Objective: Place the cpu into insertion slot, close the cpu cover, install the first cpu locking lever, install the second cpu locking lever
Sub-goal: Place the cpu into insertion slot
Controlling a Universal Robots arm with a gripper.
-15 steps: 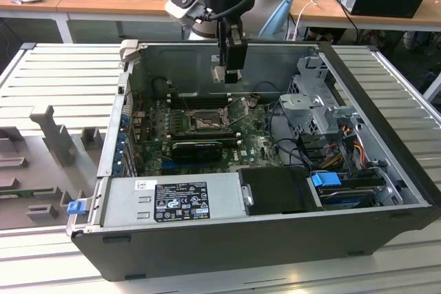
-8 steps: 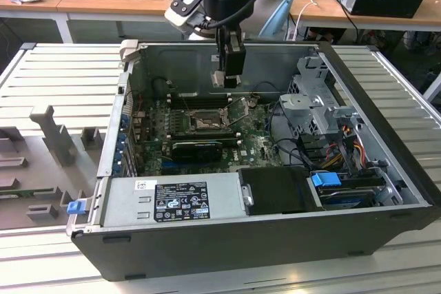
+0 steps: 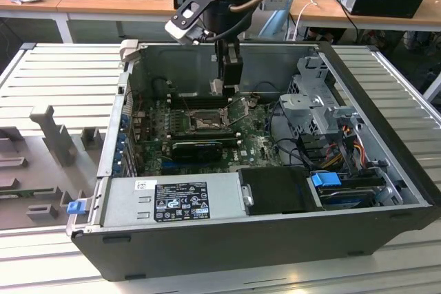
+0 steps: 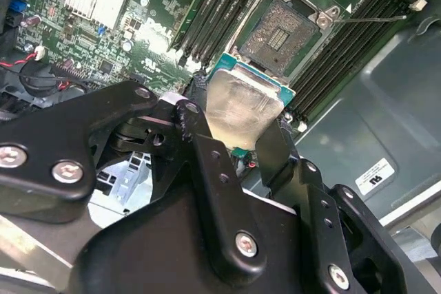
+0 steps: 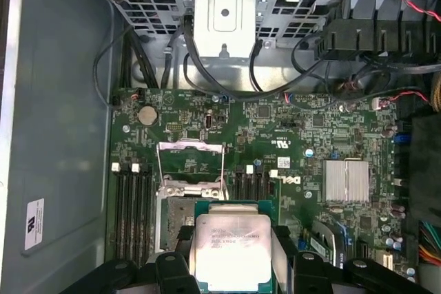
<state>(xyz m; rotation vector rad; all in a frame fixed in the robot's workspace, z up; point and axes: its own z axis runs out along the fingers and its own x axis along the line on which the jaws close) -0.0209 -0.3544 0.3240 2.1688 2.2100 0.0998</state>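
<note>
So the gripper is clamped on the cpu by two opposite edges, holding it up in the air inside the open case, close by the insertion slot on the green board but not seated. The slot's pin field is bare, and the cpu cover is flipped up.

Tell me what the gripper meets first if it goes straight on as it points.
Likely the square dark-framed insertion slot, lying open below the pale silver square cpu the gripper holds; exact alignment is unclear.
</note>
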